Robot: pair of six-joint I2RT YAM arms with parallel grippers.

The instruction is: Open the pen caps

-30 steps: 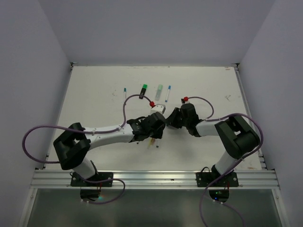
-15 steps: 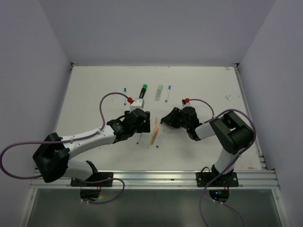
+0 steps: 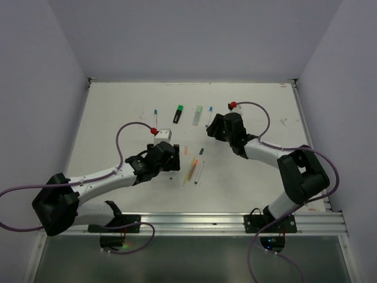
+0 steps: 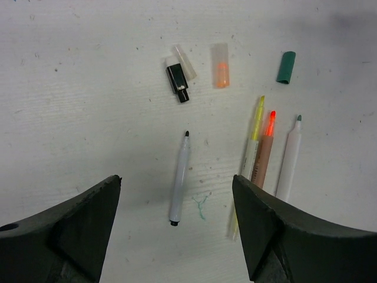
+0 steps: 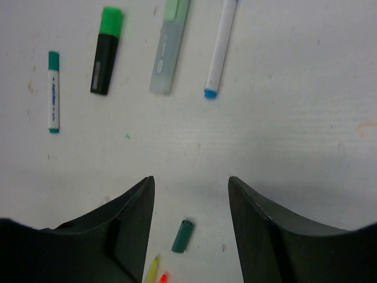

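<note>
Hovering over the table point(image 4: 70, 88) with its fingers spread wide and nothing in them, the left gripper point(image 4: 175, 183) looks down on the finished half of the job. Directly between its fingers lies a thin white pen point(image 4: 179, 177), black tip bare. Further ahead sit a black cap point(image 4: 177, 82) touching a clear cap point(image 4: 184, 58), then an orange-tinted cap point(image 4: 221, 65), then, out beyond the right finger, a dark green cap point(image 4: 285, 66). Just ahead of that right finger three more bared pens lie side by side: a yellow highlighter point(image 4: 253, 138), an orange marker point(image 4: 265, 150) and a green-tipped pen point(image 4: 290, 159). Four caps are off, then.

The right gripper point(image 5: 190, 183) is likewise parted and empty. Well ahead of it, a row reads: a short pen point(image 5: 53, 94) under a teal cap point(image 5: 53, 57), a black marker point(image 5: 101, 71) with a bright green cap point(image 5: 112, 16), a mint highlighter point(image 5: 168, 56), and a blue-ended pen point(image 5: 221, 41). These four look closed, though the last one's cap I cannot pick out. The loose green cap also shows between these fingers, behind the tips.

Roughly half seems done; the far row remains.
</note>
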